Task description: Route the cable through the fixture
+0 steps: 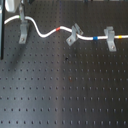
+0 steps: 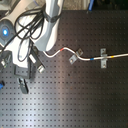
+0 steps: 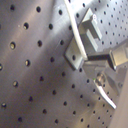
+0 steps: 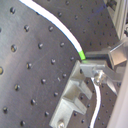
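Observation:
The white cable [image 1: 44, 34] runs across the black breadboard in both exterior views, with red [image 1: 61, 28], blue [image 1: 95, 37] and yellow [image 1: 119, 36] bands. It lies in the middle fixture [image 1: 74, 35] and the right fixture [image 1: 110, 39]. My gripper [image 1: 23, 16] hangs just above the left fixture [image 1: 24, 34], shut on the cable near its free end. In the second wrist view the cable [image 4: 55, 25], with a green band, enters the shut fingers [image 4: 95, 67] right beside the fixture [image 4: 75, 100]. The first wrist view shows the same fixture [image 3: 82, 40] next to the gripper [image 3: 100, 65].
The arm [image 2: 50, 25] with black hoses stands at the second exterior view's upper left, above the gripper [image 2: 36, 59]. The cable [image 2: 90, 58] leaves past the second exterior view's right edge. The breadboard [image 1: 65, 90] is full of holes.

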